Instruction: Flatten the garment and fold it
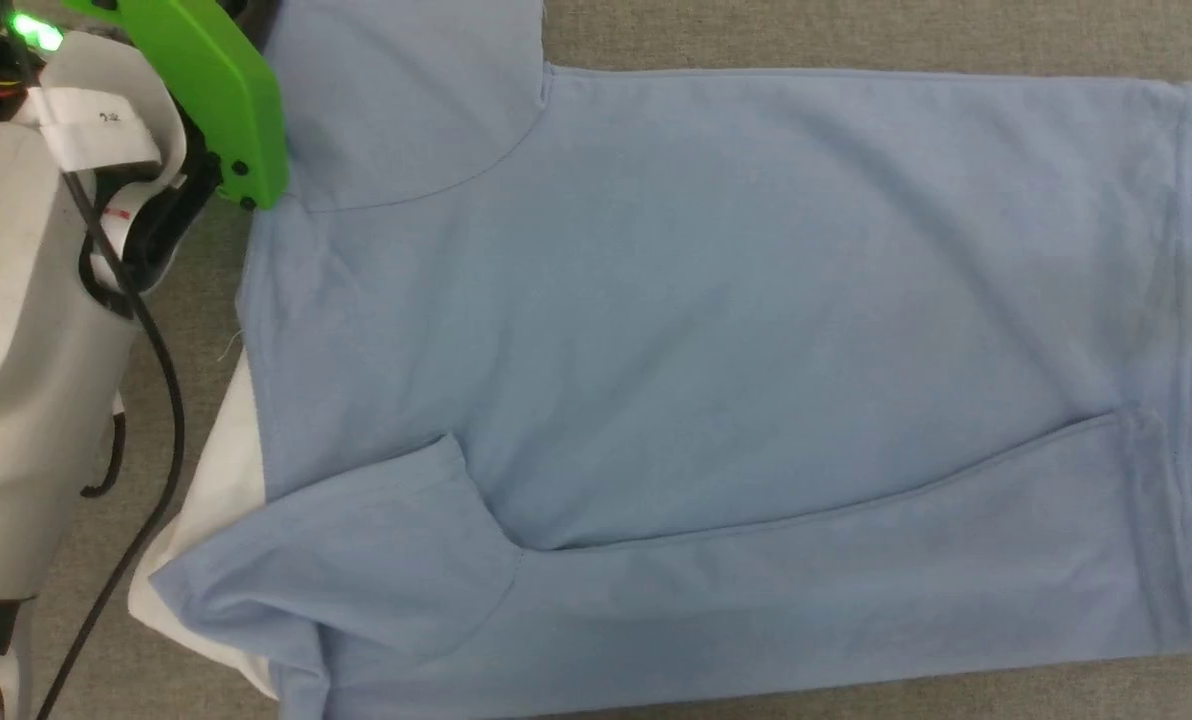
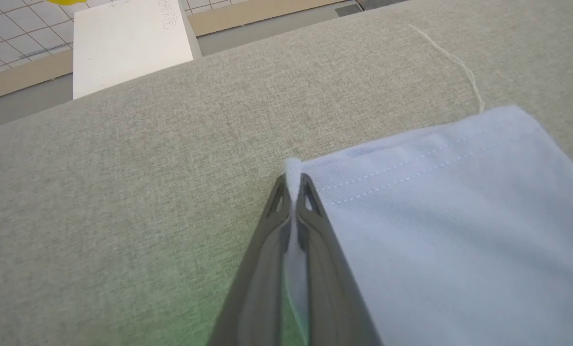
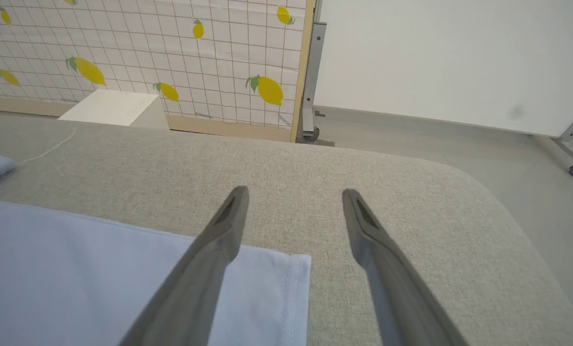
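Left gripper [image 2: 293, 185] pinches the shirt [image 1: 716, 300] by its eleven-o'clock sleeve hem [image 2: 411, 163]; right gripper [image 3: 293, 197] gapes; six-o'clock side looks folded, rest remains.

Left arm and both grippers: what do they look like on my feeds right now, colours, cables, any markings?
The left arm has a pale grey, rounded shell, a bright green housing, a black cable and a white label strip. The left gripper and right gripper have long, tapered dark grey fingers with triangular cut-outs near the tips.
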{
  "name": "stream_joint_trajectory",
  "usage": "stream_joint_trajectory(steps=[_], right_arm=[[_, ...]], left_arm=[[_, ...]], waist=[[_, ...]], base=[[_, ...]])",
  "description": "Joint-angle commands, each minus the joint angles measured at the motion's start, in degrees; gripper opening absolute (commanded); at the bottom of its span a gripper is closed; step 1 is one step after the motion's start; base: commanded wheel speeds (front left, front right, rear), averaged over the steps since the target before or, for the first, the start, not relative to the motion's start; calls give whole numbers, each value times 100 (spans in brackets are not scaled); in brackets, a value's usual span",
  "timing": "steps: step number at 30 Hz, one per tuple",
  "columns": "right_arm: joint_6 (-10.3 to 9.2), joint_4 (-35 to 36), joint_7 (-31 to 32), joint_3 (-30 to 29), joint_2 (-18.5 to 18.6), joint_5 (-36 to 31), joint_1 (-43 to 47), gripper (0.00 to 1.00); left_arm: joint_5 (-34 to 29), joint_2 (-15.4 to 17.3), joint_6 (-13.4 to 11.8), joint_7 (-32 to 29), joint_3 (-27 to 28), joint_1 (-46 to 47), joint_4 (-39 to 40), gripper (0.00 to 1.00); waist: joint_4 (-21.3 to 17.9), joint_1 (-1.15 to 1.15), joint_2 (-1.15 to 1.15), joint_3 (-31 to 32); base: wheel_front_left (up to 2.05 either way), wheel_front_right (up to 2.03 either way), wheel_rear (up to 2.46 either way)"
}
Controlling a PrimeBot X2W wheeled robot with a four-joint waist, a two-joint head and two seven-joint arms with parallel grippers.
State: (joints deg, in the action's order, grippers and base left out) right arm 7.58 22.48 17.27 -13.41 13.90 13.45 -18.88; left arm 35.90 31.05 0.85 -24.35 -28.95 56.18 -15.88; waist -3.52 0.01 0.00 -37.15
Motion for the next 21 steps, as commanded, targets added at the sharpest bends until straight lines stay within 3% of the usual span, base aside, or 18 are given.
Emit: stream_joint_trajectory(steps=[1, 7, 11, 21], right_arm=[[-9, -94, 286, -25, 109, 69, -239, 100], [-9, -653, 1717, -5, 558, 519, -860, 100], [-9, -1002, 2319, -41, 756, 578, -1014, 100], [-9, -1487, 2978, 15, 813, 615, -1035, 98]], left_arm=[[36, -23, -50, 52, -24, -74, -2, 0], [32, -138, -37, 105, -104, -35, 43, 0], [24, -191, -38, 114, -144, 18, 64, 0], [11, -273, -28, 155, -218, 132, -2, 0]], waist=[[63, -1, 0, 45], [225, -1, 0, -36], [323, -1, 0, -149], [449, -1, 0, -293]], base=[[0, 0, 0], [0, 0, 0], [0, 0, 0], [0, 0, 0]])
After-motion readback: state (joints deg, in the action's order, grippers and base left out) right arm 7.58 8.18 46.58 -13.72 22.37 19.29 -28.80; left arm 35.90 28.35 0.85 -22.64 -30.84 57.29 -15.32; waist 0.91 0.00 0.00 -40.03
